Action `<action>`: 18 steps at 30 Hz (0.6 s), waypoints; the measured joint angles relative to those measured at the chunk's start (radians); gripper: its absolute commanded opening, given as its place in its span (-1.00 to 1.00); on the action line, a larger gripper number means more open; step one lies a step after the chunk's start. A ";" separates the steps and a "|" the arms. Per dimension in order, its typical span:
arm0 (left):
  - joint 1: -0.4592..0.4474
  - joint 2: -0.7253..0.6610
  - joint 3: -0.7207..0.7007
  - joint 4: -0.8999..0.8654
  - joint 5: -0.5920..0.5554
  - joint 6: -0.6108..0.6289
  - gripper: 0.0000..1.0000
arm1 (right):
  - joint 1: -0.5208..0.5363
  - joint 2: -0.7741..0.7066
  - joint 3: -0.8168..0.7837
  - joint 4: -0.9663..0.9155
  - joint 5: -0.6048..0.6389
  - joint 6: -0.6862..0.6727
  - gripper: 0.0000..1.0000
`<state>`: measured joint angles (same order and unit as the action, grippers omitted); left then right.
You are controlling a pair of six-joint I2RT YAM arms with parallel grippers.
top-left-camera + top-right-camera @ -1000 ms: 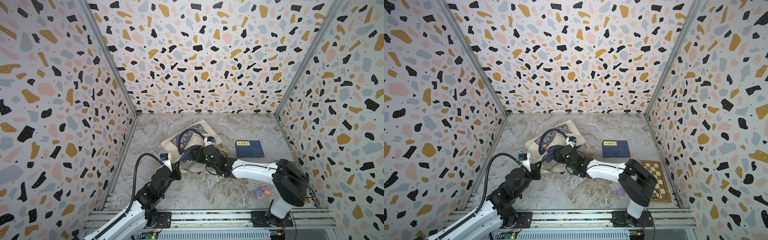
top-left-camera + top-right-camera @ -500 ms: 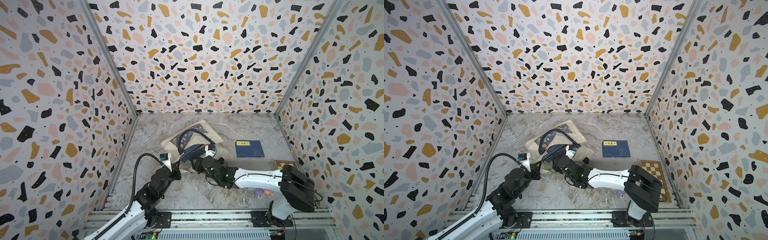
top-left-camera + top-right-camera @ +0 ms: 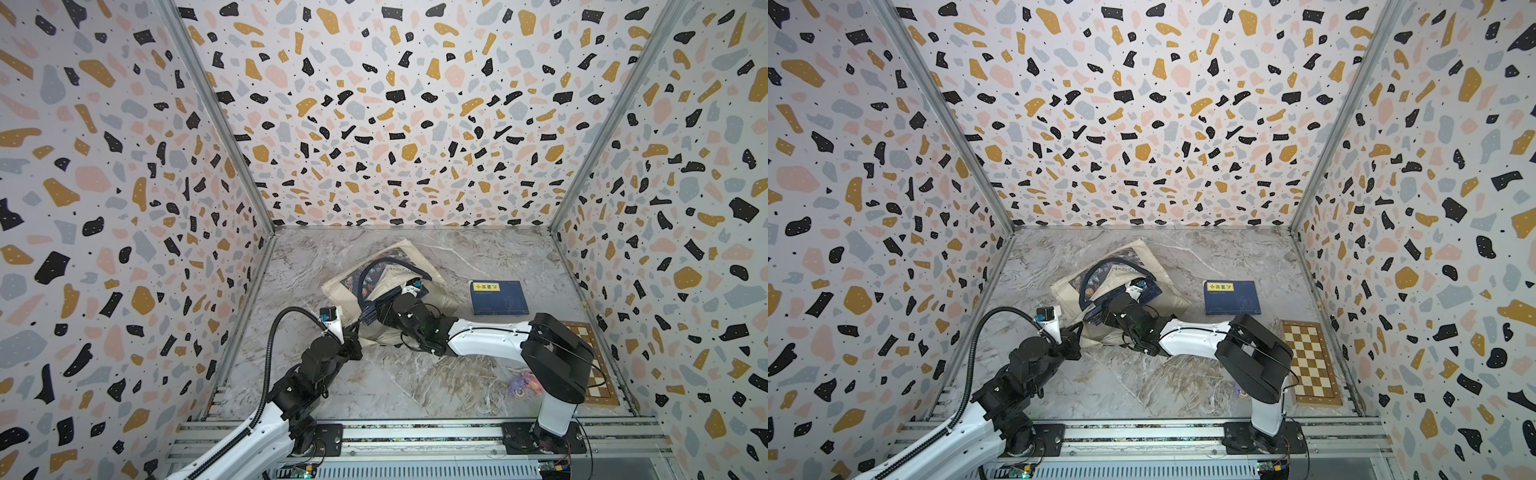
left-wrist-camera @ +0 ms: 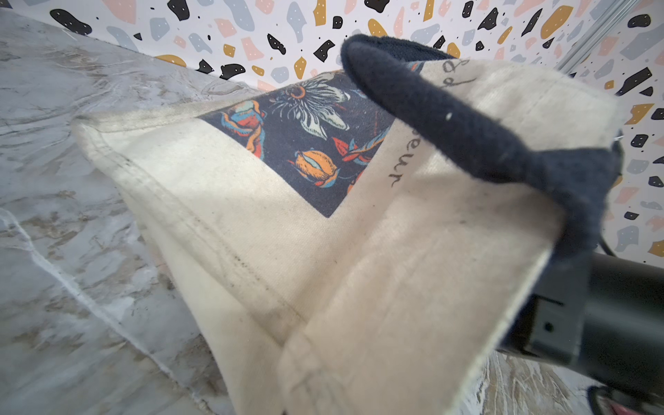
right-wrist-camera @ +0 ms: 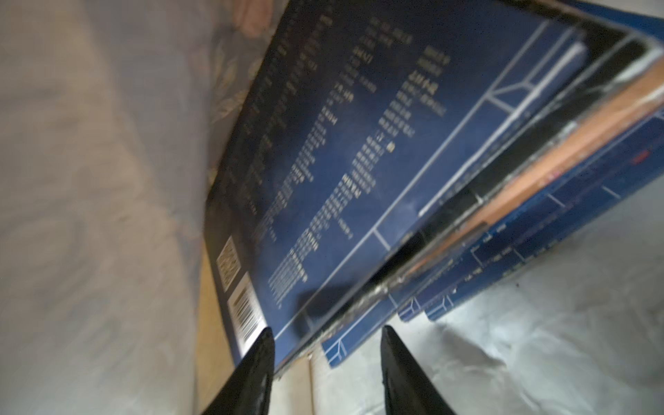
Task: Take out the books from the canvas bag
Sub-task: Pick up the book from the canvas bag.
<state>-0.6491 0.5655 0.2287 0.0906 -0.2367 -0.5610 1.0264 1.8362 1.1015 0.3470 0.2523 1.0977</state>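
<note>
Found the canvas bag (image 3: 415, 255) lying mid-table, books (image 5: 359, 143) stacked in its mouth, one book (image 3: 500, 297) at its 3 o'clock. Saw the left gripper (image 3: 354, 332) clamped on the bag's 7 o'clock rim, the right gripper (image 5: 327, 330) parted around the stack's corner.

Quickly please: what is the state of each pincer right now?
Left pincer: closed on the canvas bag edge.
Right pincer: open, jaws astride the corner of the stacked books.

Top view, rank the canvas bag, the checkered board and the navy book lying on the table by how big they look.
1. canvas bag, though partly hidden
2. checkered board, nearer the camera
3. navy book
</note>
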 measured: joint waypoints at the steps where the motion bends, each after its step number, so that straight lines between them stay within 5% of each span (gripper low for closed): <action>1: 0.000 0.000 0.000 0.000 0.000 0.000 -1.00 | -0.006 0.014 0.006 0.006 -0.006 -0.005 -0.10; 6: 0.001 0.000 0.000 0.000 -0.008 0.001 -1.00 | -0.021 0.035 0.022 0.030 -0.034 -0.027 -0.34; 18: 0.002 0.013 0.000 0.015 -0.007 0.012 -1.00 | -0.057 0.035 0.052 0.040 -0.082 -0.081 -0.45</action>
<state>-0.6472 0.5789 0.2287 0.1055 -0.2440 -0.5491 0.9695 1.8717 1.1534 0.3866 0.1699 1.0168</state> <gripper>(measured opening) 0.047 0.275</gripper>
